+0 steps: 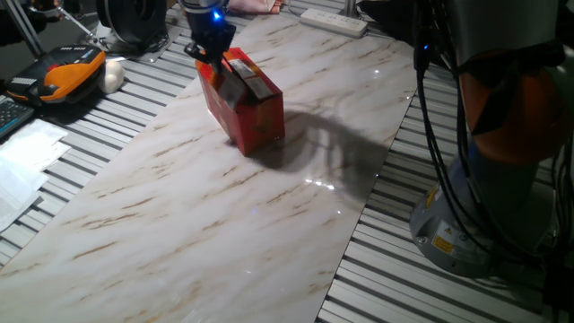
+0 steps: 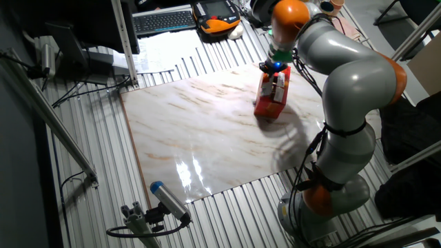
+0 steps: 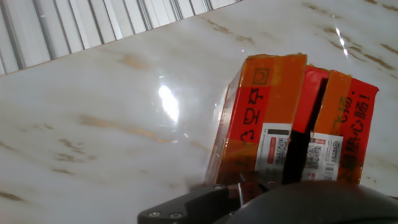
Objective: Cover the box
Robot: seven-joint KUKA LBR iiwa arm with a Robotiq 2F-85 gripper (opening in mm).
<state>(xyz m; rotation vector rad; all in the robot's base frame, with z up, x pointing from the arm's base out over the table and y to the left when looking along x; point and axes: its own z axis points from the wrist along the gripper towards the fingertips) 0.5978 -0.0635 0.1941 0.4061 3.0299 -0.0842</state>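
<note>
The red box [image 1: 251, 108] stands on the marble table top [image 1: 179, 215], toward its far side. It also shows in the other fixed view [image 2: 271, 98]. In the hand view the box [image 3: 273, 118] shows its top with white labels. Its two top flaps lie nearly flat with a dark gap between them. My gripper [image 1: 213, 56] sits on the far end of the box top, touching the flaps, and looks shut with nothing held. In the other fixed view the gripper [image 2: 274, 70] is right above the box. Only its dark body [image 3: 267, 199] shows in the hand view.
An orange and black device [image 1: 67, 72] and papers [image 1: 22, 161] lie left of the marble. A white power strip [image 1: 334, 20] lies at the far edge. The arm's base [image 1: 466, 224] and cables [image 1: 430, 117] stand at the right. A keyboard [image 2: 164, 21] is at the left edge.
</note>
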